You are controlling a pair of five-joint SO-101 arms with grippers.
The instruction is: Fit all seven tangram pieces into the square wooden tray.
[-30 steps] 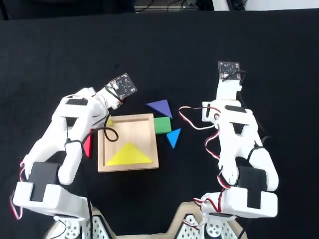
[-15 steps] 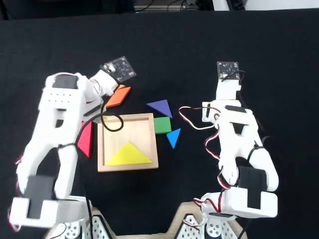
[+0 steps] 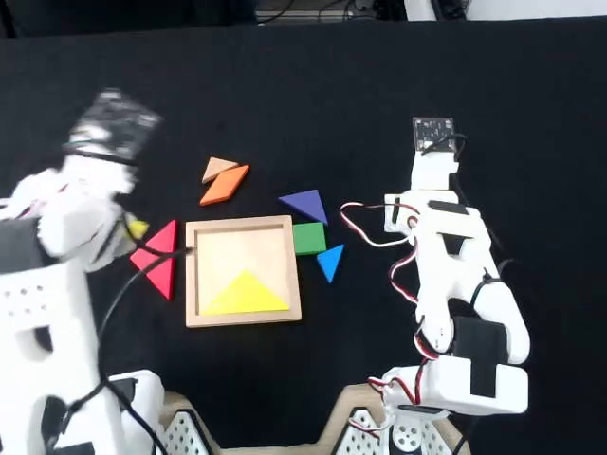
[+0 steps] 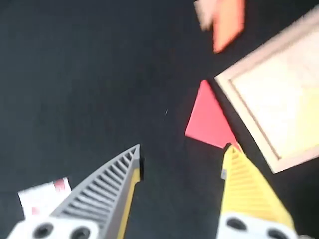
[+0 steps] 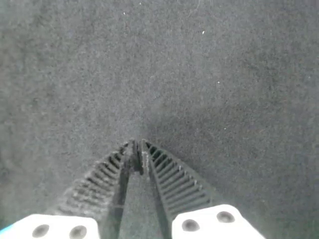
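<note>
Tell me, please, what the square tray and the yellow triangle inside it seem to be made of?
The square tray looks like pale, matte wood: light tan with a raised rim. The yellow triangle shows flat, even colour, perhaps paint; whether wood or plastic lies beneath cannot be told.

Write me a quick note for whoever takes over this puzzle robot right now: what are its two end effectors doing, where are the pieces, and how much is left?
Left end effector: open, empty, above the black cloth near the red triangle.
Right end effector: shut, empty, over bare cloth.
Tray: holds the yellow triangle alone.
Outside: red triangle on the tray's left; orange parallelogram and pale triangle beyond its far edge; purple triangle, green square and blue triangle on its right.
Done: one piece placed. Left: six to fit.
</note>
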